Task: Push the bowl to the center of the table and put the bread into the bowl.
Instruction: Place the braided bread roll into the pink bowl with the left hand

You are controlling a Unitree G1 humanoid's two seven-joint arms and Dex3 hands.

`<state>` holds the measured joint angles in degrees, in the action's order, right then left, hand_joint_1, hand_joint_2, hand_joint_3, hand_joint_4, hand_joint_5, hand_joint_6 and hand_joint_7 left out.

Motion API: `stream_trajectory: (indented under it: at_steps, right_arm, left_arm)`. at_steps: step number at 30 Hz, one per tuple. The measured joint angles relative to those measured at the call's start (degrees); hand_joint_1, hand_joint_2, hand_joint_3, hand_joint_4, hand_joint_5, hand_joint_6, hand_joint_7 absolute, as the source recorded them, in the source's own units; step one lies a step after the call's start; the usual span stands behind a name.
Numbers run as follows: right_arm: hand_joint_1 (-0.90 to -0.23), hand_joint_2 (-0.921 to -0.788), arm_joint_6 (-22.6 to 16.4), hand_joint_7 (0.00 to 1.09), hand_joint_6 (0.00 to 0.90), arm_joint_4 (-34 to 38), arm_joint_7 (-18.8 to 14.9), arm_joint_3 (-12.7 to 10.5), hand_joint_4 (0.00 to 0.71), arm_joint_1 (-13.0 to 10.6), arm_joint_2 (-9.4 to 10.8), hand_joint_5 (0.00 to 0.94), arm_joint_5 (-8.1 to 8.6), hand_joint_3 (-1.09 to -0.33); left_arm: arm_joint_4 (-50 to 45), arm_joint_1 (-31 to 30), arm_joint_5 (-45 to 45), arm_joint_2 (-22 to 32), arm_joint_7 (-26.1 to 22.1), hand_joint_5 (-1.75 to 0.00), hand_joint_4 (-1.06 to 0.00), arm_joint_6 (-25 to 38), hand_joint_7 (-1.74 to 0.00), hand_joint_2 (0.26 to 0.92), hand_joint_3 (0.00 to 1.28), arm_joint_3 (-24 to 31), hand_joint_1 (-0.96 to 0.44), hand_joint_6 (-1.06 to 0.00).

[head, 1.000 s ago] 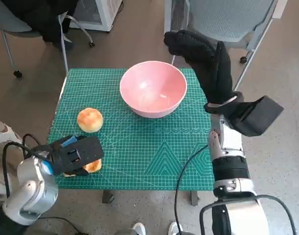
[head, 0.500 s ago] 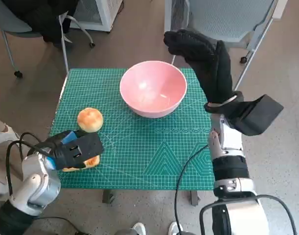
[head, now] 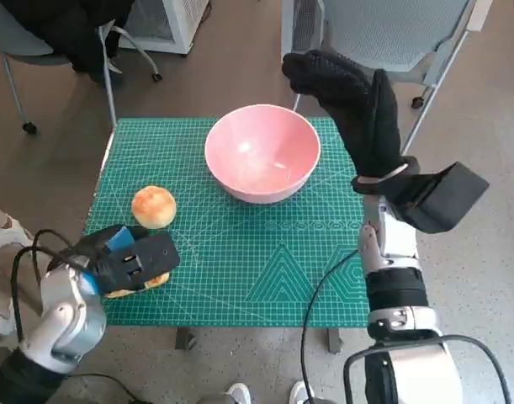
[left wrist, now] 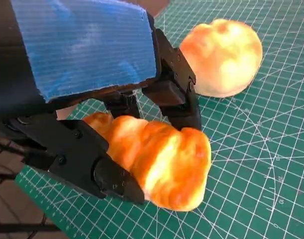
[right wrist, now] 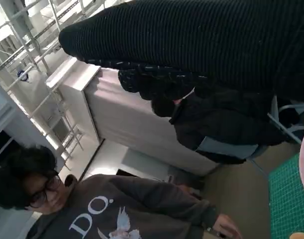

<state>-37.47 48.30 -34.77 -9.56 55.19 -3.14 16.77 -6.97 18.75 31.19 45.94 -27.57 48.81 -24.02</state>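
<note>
Gripping one bread roll at the mat's near-left corner, the left hand had its fingers clamped on it. Pink bowl sat far-centre; the gloved right hand hung beside it, fingers extended, holding nothing.

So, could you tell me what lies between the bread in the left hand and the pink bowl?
In the head view, a round bun sits near the held bread, just off the line to the bowl; otherwise only green mat.

Glossy smooth pink plastic bowl; matt green gridded cutting mat; right hand in knitted black cloth.
</note>
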Motion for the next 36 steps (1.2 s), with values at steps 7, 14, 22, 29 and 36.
stream_trajectory:
  at_steps: [7,14,22,29,36]
  right_arm:
    - [-0.678,-0.921,0.0,0.46,0.000,0.1,0.0,0.0,0.168,0.0,0.0,0.001,-0.03,-0.893]
    - [-0.677,-0.921,-0.1,0.46,-0.001,0.3,0.0,0.0,0.167,0.0,0.0,0.001,-0.04,-0.894]
    - [-0.677,-0.921,-0.1,0.46,-0.001,0.3,0.0,0.0,0.167,0.0,0.0,0.001,-0.04,-0.895]
    - [-0.678,-0.921,-0.2,0.46,0.000,0.9,0.0,-0.1,0.168,0.0,0.0,0.001,-0.04,-0.892]
    - [-0.681,-0.921,-0.2,0.46,-0.001,1.2,0.0,-0.1,0.167,0.0,0.1,0.001,-0.04,-0.893]
  left_arm:
    - [-1.7,-1.4,0.2,0.0,-0.8,-1.07,-0.74,-0.9,-1.14,0.887,0.07,1.4,0.00,-0.70]
    - [-4.4,-3.0,0.2,0.0,-2.0,-1.09,-0.74,-1.1,-1.12,0.888,0.07,2.8,0.00,-0.70]
    - [-10.1,-3.9,0.3,0.4,-4.0,-1.24,-0.72,-0.2,-0.96,0.890,0.07,4.8,0.00,-0.74]
    - [-15.2,-2.9,0.7,1.5,-6.2,-1.21,-0.74,1.1,-0.95,0.880,0.07,7.2,0.00,-0.75]
    - [-19.8,0.4,1.6,2.2,-8.6,-1.16,-0.76,2.3,-1.00,0.879,0.07,9.2,0.00,-0.73]
